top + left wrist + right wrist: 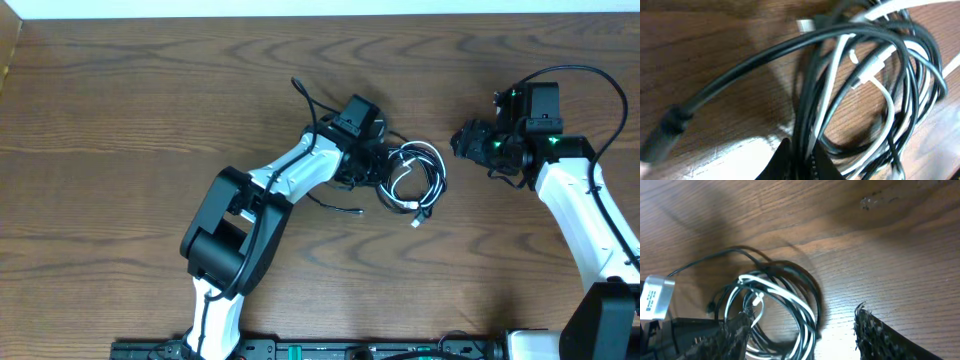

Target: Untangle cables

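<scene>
The cables (418, 172) lie as a tangled coil of black and white cords at the table's middle. One black tail runs up-left (302, 92) and another lies below (340, 207). My left gripper (372, 170) is at the coil's left edge. In the left wrist view its jaws (801, 161) are shut on black and white strands of the coil (875, 75). My right gripper (463, 140) hovers just right of the coil, open and empty. In the right wrist view its fingers (802, 322) are spread wide above the coil (805, 287).
The wooden table (130, 110) stretches bare to the left and front. A white plug end (415, 222) lies just below the coil. The left arm's white link (290, 170) runs diagonally from the lower left. The left gripper's body shows in the right wrist view (657, 300).
</scene>
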`<state>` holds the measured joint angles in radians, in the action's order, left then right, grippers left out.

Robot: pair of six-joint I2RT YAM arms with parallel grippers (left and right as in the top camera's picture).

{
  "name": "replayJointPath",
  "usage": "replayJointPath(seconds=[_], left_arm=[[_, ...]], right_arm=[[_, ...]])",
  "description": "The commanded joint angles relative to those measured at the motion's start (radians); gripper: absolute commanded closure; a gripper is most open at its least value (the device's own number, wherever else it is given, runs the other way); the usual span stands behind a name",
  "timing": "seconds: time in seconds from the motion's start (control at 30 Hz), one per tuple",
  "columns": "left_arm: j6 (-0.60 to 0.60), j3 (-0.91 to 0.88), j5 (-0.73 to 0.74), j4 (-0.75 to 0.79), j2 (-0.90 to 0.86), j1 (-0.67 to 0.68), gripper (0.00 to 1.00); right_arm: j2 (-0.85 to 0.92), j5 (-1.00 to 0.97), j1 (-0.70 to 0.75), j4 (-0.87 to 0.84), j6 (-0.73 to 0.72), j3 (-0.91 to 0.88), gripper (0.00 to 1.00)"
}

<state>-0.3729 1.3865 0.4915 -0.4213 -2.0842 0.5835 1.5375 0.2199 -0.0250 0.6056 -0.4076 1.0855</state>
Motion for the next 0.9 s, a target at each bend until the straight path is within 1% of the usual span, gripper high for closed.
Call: replayJointPath(seconds=[0.0, 0.1, 0.13, 0.23, 0.3, 0.4, 0.47, 0.6, 0.67, 0.87], left_arm=[[0.006, 0.013, -0.005, -0.002, 0.034, -0.011, 0.92], [0.017, 0.013, -0.001, -0.007, 0.108, -0.018, 0.93], [0.017, 0.013, -0.001, -0.011, 0.154, -0.018, 0.92], [0.017, 0.013, -0.001, -0.03, 0.231, -0.018, 0.93], [0.026, 0.013, -0.001, -0.071, 0.288, -0.018, 0.93], [0.073, 0.013, 0.053, -0.153, 0.33, -0.019, 0.92], [0.074, 0.013, 0.07, -0.186, 0.332, -0.022, 0.93], [0.096, 0.013, 0.173, -0.225, 0.332, -0.051, 0.92], [0.096, 0.013, 0.246, -0.226, 0.332, -0.08, 0.92], [0.095, 0.013, 0.443, -0.237, 0.332, -0.175, 0.93]], right_arm=[[-0.005, 0.0, -0.024, -0.004, 0.06, 0.006, 0.34], [-0.005, 0.031, -0.045, -0.015, 0.119, 0.006, 0.35], [-0.005, 0.065, -0.053, -0.029, 0.153, 0.006, 0.37], [-0.005, 0.151, -0.064, -0.062, 0.227, 0.006, 0.4], [-0.005, 0.22, -0.071, -0.081, 0.292, 0.006, 0.4], [-0.005, 0.311, -0.08, -0.094, 0.379, 0.006, 0.4], [-0.005, 0.314, -0.088, -0.093, 0.388, 0.006, 0.4], [-0.003, 0.314, -0.118, -0.093, 0.412, 0.006, 0.39], [-0.003, 0.311, -0.139, -0.093, 0.429, 0.006, 0.37], [-0.003, 0.307, -0.166, -0.067, 0.442, 0.006, 0.37]])
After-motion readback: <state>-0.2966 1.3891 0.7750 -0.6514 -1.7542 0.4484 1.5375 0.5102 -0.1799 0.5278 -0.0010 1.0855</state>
